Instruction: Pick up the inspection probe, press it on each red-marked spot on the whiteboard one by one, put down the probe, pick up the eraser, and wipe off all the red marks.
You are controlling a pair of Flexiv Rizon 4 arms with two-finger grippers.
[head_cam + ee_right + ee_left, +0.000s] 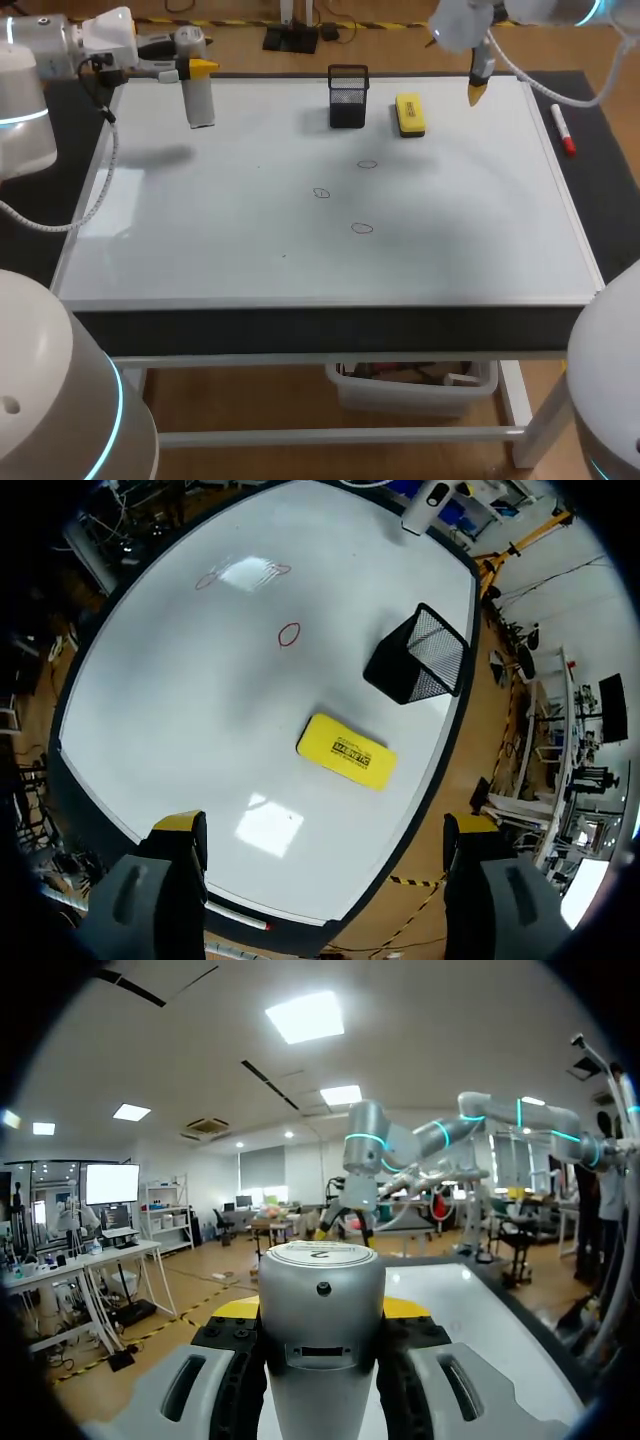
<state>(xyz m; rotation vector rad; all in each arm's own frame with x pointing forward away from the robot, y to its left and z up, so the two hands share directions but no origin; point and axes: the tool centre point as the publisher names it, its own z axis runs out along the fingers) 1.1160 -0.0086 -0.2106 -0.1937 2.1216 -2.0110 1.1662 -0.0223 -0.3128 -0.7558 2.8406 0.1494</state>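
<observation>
Probe (pixel 201 103) clamped in left hand (pixel 200 68) | right hand (pixel 325 845) wide open, black-printed eraser (pixel 346 751) ahead

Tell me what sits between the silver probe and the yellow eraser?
A black mesh cup stands on the whiteboard between the probe and the eraser, nearer the eraser. The head view shows it.

The whiteboard (pixel 200 250) covers the table before me. The mesh pen holder (pixel 348 98) stands at its far middle, with the eraser (pixel 409 114) just right of it. The circled marks (pixel 362 228) lie mid-board, nearer than both. The marker (pixel 563 129) lies off the board's far right edge. My left gripper (pixel 198 70) holds the inspection probe (pixel 200 102) over the far-left corner, and my right gripper (pixel 478 90) hangs right of the eraser.
</observation>
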